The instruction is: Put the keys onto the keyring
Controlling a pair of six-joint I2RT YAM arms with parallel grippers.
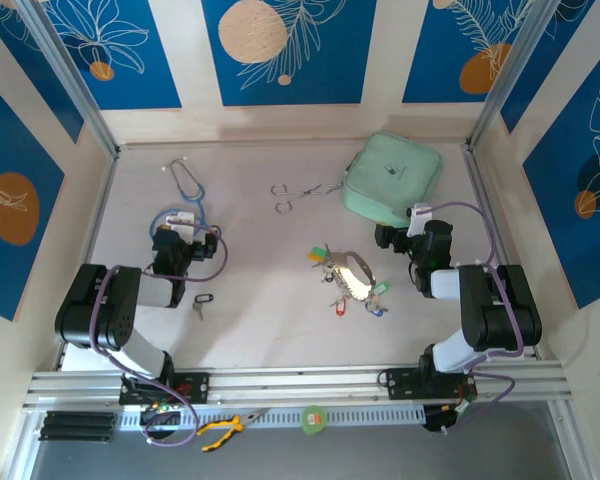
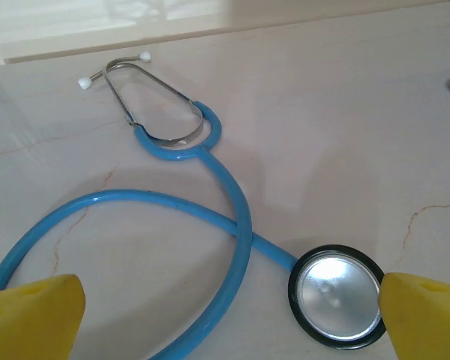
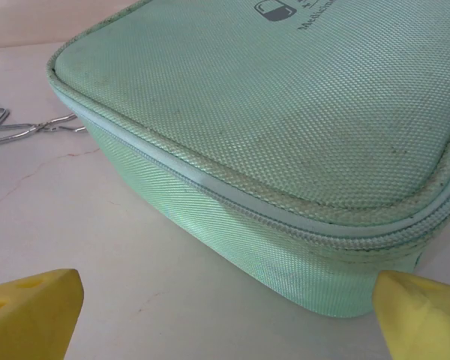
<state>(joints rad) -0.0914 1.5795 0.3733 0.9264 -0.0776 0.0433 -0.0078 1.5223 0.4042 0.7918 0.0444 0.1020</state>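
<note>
The keyring (image 1: 356, 274), a shiny brown oval loop, lies at the table's middle. Keys with green (image 1: 320, 254), red (image 1: 338, 305) and blue (image 1: 376, 309) heads are bunched around it; I cannot tell which are threaded on. A black-headed key (image 1: 202, 300) lies apart, by the left arm. My left gripper (image 1: 184, 226) is open over the stethoscope (image 2: 210, 210), whose chest piece (image 2: 337, 295) sits just inside the right yellow fingertip (image 2: 427, 315). My right gripper (image 1: 398, 232) is open with nothing between its fingertips (image 3: 30, 311), facing the green pouch (image 3: 285, 127).
Steel forceps (image 1: 298, 191) lie at the back centre, their tips also in the right wrist view (image 3: 26, 129). The mint pouch (image 1: 392, 178) sits back right and the stethoscope (image 1: 188, 186) back left. Yellow-handled pliers (image 1: 220, 430) and a green roll (image 1: 313, 418) rest below the front rail.
</note>
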